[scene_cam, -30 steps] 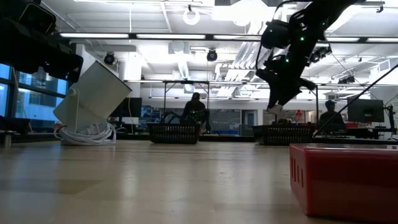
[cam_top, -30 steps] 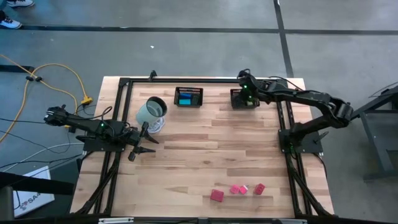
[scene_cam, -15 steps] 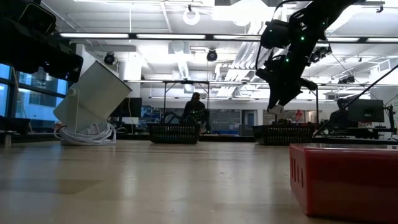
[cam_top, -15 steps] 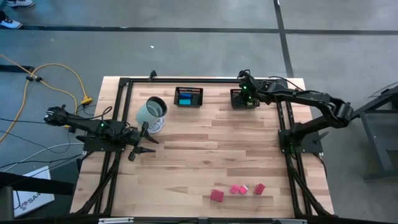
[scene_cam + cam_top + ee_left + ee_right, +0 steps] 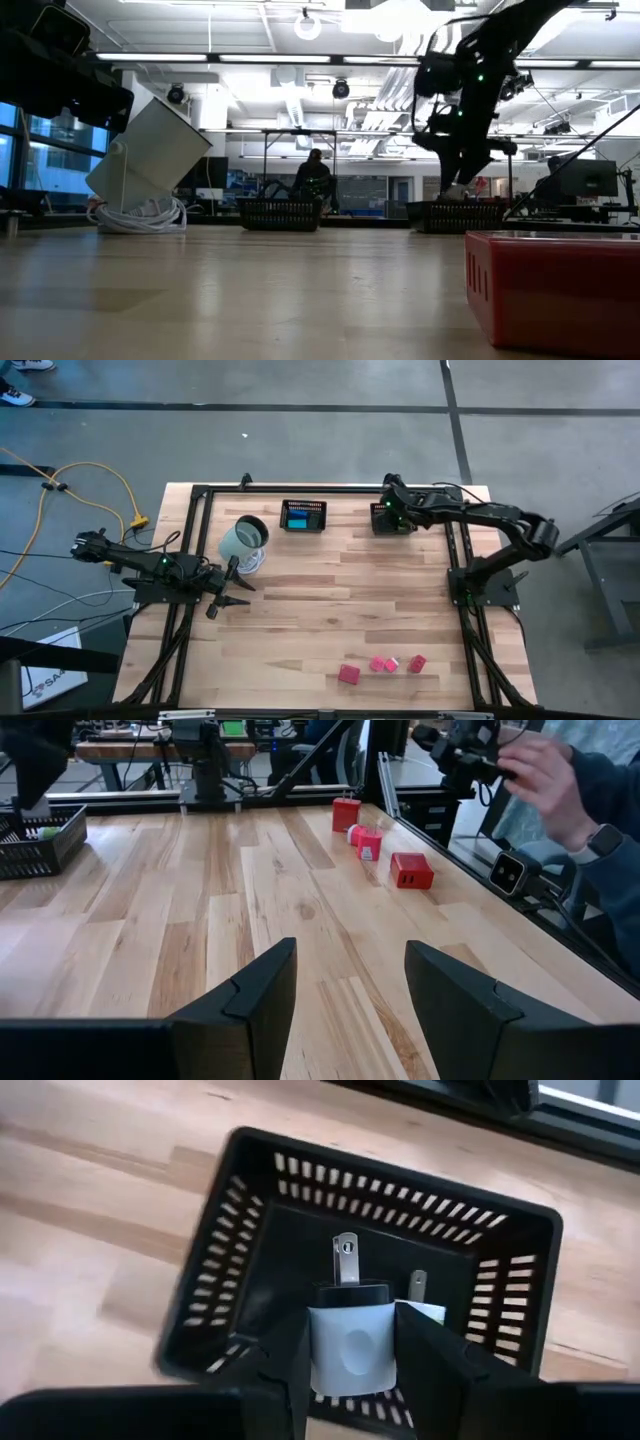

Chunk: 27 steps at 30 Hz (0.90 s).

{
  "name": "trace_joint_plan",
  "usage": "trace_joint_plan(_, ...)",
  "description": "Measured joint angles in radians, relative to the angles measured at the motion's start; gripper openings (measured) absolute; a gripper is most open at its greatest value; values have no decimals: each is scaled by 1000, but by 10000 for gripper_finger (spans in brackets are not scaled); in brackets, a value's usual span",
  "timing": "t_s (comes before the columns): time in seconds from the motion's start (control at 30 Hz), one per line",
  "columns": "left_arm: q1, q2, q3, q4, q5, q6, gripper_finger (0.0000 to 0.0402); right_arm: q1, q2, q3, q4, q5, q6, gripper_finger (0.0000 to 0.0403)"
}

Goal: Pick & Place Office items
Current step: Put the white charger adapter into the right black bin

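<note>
My right gripper (image 5: 352,1328) hangs over the far right black mesh basket (image 5: 392,518), shut on a white office item (image 5: 350,1350), a plug-like block with a black end and metal prongs. In the low view the right gripper (image 5: 458,188) stands just above that basket's rim (image 5: 460,206). Three red and pink items (image 5: 380,665) lie flat near the table's near edge. Blue and teal pieces (image 5: 301,518) lie in the far left basket (image 5: 303,506). My left gripper (image 5: 350,955) waits open at the table's left side (image 5: 222,598). My right gripper pinches the white office item by the two opposite sides of its white body (image 5: 345,1365), one finger (image 5: 285,1365) on each side. The fingers come from above, pointing down into the basket. The item is lifted clear, its prongs (image 5: 345,1260) pointing toward the basket floor.
A tilted white-and-teal cylinder (image 5: 243,540) with a coiled white cord sits near the left arm. A black frame (image 5: 300,488) runs round the table. A person's hand with a watch (image 5: 560,790) is beyond the near edge. Bare wood (image 5: 340,600) spreads across the middle.
My right gripper has moved a little toward the table's right and tipped steeper over the far right basket, sinking toward its rim with the white item still between its fingers. The left arm has kept still.
</note>
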Motion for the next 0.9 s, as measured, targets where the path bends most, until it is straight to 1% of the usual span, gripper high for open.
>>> trace_joint_plan(0.13,0,0,0,0,0,0,180,-2,42,0,45,1,22,109)
trace_joint_plan(0.37,0,0,0,0,0,0,180,-2,112,0,41,3,122,109)
trace_joint_plan(0.57,0,0,0,0,0,0,180,-2,169,0,43,2,162,109)
trace_joint_plan(0.9,0,0,0,0,0,0,180,-3,199,0,42,4,186,113)
